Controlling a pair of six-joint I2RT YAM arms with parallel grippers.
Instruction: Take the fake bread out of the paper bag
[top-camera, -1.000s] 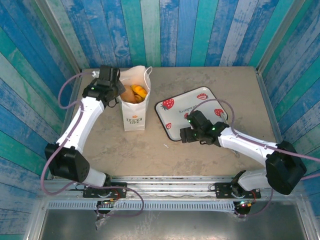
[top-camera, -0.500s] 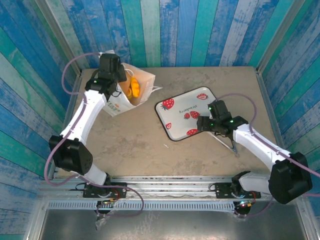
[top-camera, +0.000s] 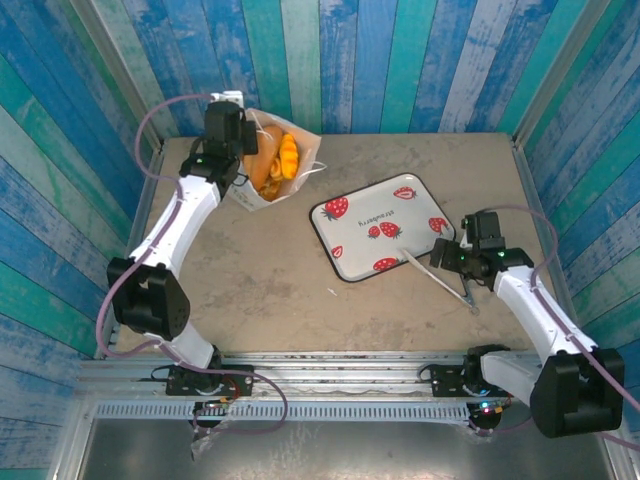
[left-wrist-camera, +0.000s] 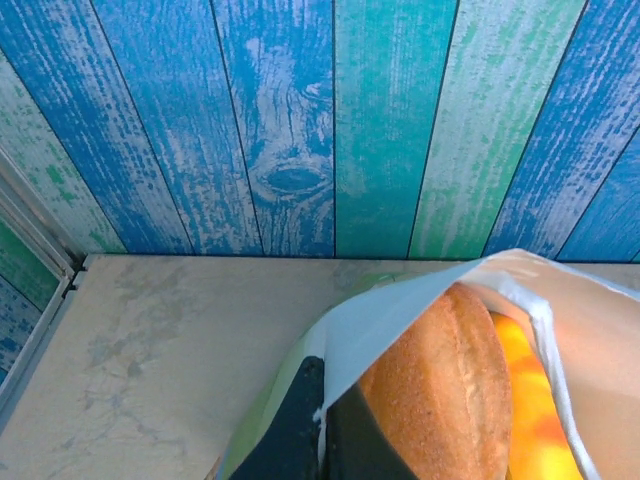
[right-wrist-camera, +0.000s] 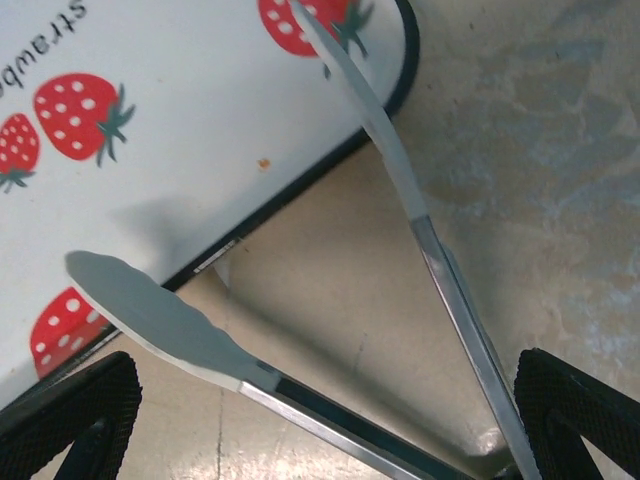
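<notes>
Top external, near right: right gripper spread wide over metal tongs lying on desk. Right wrist view: pads far apart, both tong blades between them, blade tips at rim of strawberry-print tray. Far left: paper bag tilted, mouth toward tray, rim pinched in closed left gripper. Fake bread in bag mouth: tan loaf, orange croissant.
</notes>
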